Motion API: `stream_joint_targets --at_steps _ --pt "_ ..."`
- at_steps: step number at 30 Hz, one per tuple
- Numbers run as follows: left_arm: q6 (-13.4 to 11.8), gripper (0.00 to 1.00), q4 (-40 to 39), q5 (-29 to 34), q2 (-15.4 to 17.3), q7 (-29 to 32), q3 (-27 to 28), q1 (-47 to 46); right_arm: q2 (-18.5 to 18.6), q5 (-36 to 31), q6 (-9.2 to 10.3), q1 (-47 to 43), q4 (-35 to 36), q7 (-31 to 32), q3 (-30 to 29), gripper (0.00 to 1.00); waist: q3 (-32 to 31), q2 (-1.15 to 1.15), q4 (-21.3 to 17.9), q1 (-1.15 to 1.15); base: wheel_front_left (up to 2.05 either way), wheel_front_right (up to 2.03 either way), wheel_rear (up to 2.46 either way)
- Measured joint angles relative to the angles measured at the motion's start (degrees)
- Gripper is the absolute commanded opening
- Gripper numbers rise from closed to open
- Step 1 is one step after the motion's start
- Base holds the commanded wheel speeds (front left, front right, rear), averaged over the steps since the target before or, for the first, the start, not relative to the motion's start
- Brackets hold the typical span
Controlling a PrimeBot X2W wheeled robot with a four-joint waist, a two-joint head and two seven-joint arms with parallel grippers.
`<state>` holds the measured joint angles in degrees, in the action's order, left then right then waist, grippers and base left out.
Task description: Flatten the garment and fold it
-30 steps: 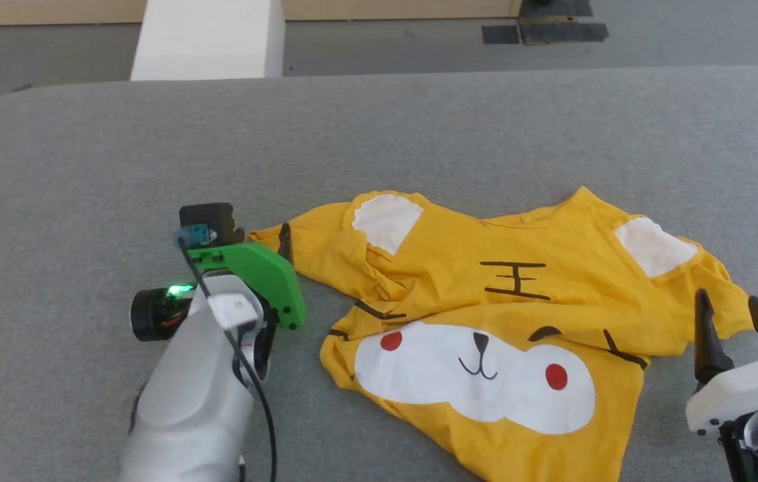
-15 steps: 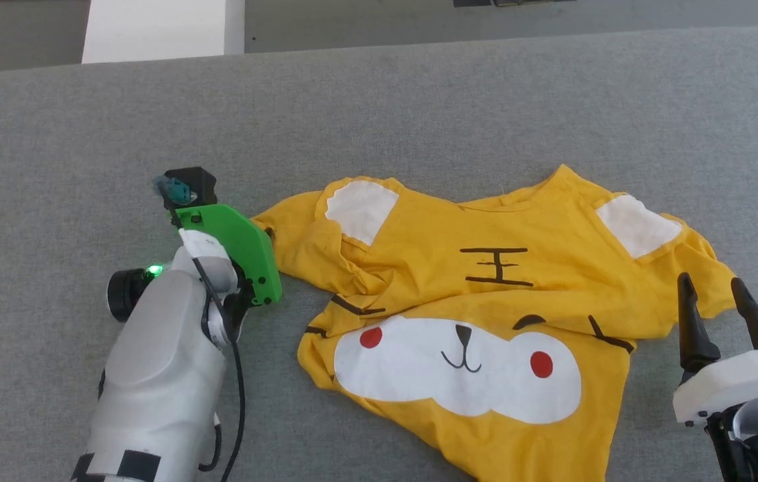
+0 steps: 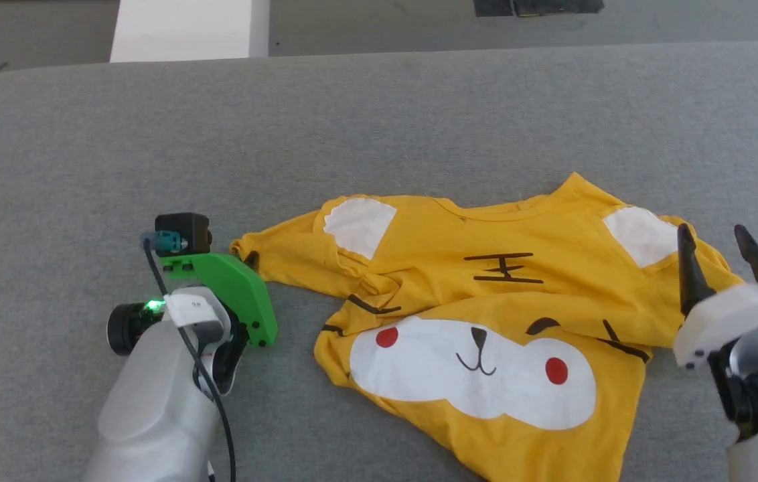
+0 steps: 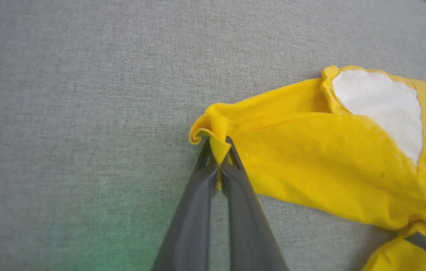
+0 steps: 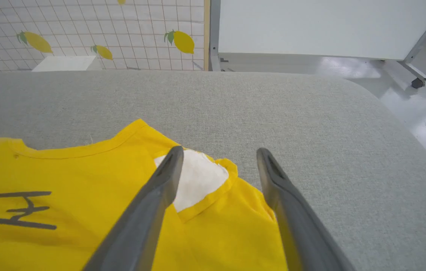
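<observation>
I have the T-shirt (image 3: 486, 321) lying print up on the grey padded table (image 3: 379, 134), right of centre. Its collar points to the far side and its hem to the near right, so the body's long axis runs far to near with a slant rightward, and the sleeves reach out left and right. The cloth is rumpled across the chest. My left gripper (image 4: 218, 150) is pinched tight on the tip of the left sleeve (image 3: 285, 251). My right gripper (image 5: 219, 150) hangs wide apart, holding nothing, over the right sleeve (image 5: 243, 210) by its white ear patch (image 5: 198, 178).
</observation>
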<state>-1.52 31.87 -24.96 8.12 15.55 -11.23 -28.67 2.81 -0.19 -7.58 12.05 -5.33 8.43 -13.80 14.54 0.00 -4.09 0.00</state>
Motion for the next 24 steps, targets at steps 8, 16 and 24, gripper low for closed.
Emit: stream_joint_targets --at_steps 8,16,24 --pt "-0.1 0.00 -4.3 -1.2 0.4 1.6 -0.6 2.4 0.3 -6.0 0.00 10.7 -13.1 16.8 -5.8 1.00 0.4 0.00 2.9 0.00 0.00 0.00 0.00" --pt "0.2 0.00 -6.6 -1.7 0.3 2.9 -1.9 2.5 2.5 -7.4 0.00 17.1 -20.5 34.4 -6.4 0.19 2.0 0.00 5.3 0.00 0.00 0.00 0.00" --pt "2.6 0.00 -7.4 -1.9 1.7 2.4 -2.6 2.3 3.4 -5.2 -0.02 17.7 -19.4 36.8 -4.0 0.00 1.8 0.00 4.7 0.00 0.00 0.00 0.00"
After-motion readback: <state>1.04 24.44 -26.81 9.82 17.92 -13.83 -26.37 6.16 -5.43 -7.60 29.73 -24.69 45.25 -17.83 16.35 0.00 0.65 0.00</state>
